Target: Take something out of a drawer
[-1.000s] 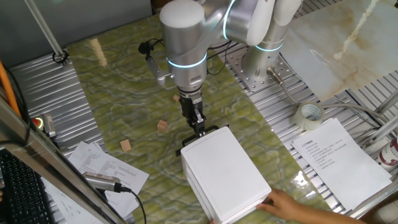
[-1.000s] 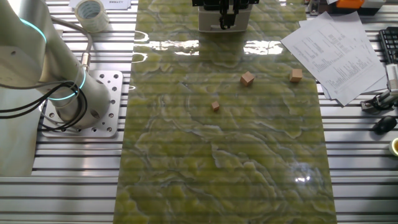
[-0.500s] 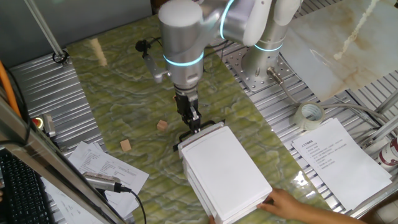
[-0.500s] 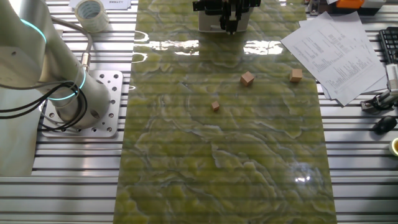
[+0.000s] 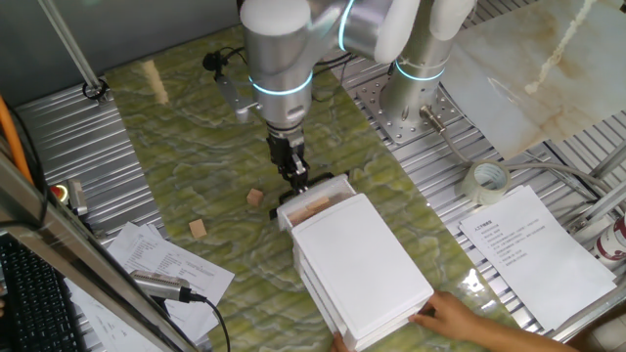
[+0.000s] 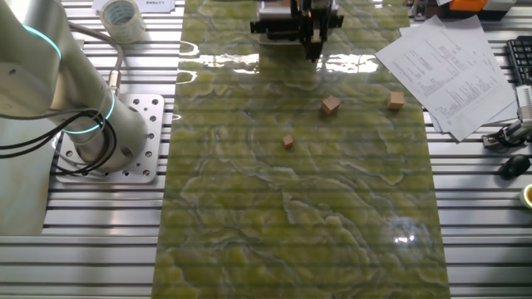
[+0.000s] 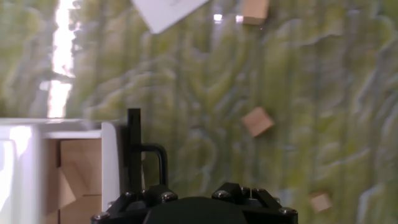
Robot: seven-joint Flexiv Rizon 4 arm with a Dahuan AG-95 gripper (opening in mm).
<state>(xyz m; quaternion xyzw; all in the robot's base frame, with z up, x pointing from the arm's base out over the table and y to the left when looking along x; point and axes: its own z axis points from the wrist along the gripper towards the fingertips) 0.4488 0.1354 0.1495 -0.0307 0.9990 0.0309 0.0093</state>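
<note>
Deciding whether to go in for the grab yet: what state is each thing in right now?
Drawer: partly pulled out, wooden pieces visible inside.
Black bar handle: at the gripper.
Gripper: at the drawer's handle; jaws can't be read.
Wooden cubes: three loose on the mat, apart.
Human hand: resting against the cabinet.

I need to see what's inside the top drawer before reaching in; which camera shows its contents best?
The hand view: light wooden pieces fill the open drawer beside the black handle. One fixed view shows only a tan sliver; the other fixed view shows just the drawer front.
</note>
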